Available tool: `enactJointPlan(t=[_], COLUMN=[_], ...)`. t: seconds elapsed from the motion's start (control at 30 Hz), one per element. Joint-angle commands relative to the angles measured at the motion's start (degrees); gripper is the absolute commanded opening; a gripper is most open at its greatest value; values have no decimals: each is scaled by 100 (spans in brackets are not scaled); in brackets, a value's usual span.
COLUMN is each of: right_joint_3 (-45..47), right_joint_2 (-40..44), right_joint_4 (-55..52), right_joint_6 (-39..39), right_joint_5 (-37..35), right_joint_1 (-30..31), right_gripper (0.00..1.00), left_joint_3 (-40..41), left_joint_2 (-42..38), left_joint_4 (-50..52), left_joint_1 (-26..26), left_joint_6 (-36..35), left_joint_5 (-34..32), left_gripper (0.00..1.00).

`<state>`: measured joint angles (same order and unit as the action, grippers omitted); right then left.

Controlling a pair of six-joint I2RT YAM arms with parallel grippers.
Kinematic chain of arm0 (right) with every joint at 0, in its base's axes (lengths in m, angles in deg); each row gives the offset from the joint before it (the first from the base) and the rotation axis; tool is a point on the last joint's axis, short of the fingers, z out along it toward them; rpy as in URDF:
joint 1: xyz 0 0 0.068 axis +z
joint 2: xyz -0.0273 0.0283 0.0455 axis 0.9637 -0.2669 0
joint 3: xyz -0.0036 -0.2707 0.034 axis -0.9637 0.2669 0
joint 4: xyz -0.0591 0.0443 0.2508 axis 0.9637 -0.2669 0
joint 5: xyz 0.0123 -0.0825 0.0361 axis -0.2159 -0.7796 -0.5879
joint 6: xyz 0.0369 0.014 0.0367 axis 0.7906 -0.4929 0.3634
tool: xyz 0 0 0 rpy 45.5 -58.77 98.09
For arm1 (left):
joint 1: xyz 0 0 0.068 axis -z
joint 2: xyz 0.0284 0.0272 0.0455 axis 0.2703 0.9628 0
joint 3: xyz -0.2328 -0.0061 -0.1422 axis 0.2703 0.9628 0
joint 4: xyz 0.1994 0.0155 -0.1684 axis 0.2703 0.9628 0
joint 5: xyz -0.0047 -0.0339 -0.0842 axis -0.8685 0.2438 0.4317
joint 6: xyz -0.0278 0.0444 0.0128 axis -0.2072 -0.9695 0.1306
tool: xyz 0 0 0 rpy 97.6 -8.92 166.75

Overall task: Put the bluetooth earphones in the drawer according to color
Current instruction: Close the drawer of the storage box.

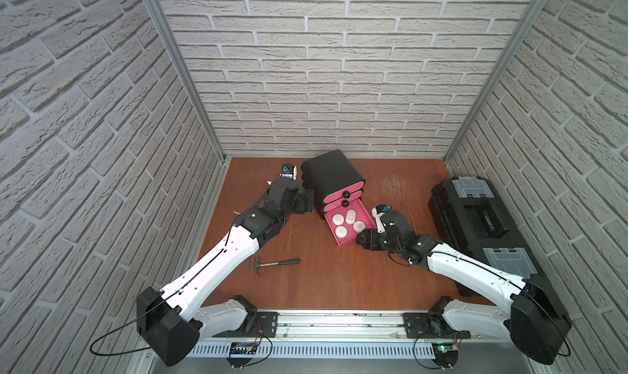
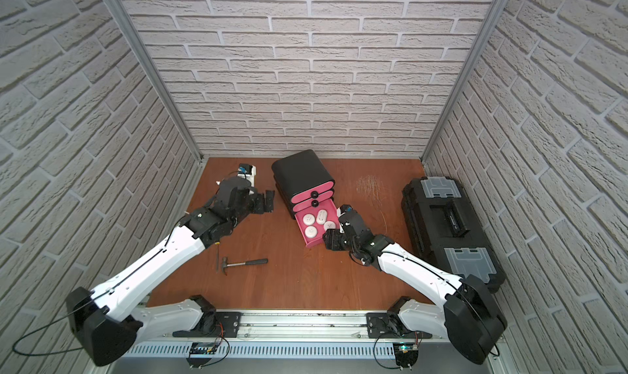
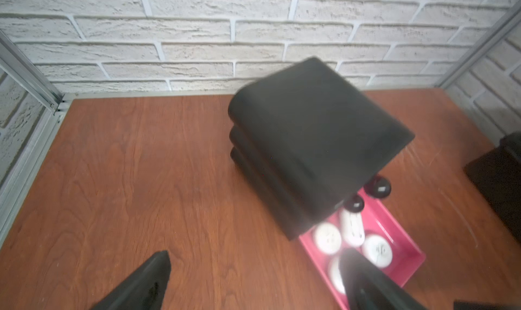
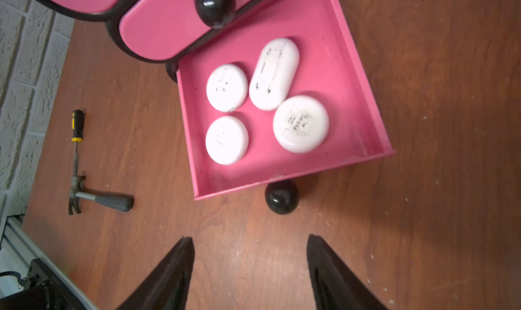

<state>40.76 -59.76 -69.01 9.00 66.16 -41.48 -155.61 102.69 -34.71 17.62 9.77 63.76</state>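
Right claw (image 4: 249, 236) hangs open and empty just short of the pulled-out drawer (image 4: 282, 174) holding four white earphones (image 4: 300, 124); left claw (image 3: 255, 252), wide open, sits beside the cabinet (image 3: 310, 125).

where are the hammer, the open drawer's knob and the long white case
hammer (image 4: 87, 195): right wrist view, metal shaft
open drawer's knob (image 4: 281, 196): right wrist view, middle of the ball
long white case (image 4: 274, 73): right wrist view, top face
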Motion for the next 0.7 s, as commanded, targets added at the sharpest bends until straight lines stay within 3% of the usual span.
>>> enactJointPlan(t=[0.0,0.3,0.67], right_joint_3=[259,347,619], right_joint_2=[172,297,204], right_joint_4=[-26,-214,73], right_joint_6=[-49,-103,8], right_joint_5=[276,321,646], right_joint_1=[-96,-210,-226], right_gripper=[68,67,60], left_joint_3=[-727,-1870,-3875], left_joint_2=[406,1221,3068], left_joint_4=[827,1199,1973], left_joint_1=[-393,-1157,-1119], left_joint_6=[-66,-192,-674], left_joint_5=[607,1347,1624], left_gripper=[98,98,98])
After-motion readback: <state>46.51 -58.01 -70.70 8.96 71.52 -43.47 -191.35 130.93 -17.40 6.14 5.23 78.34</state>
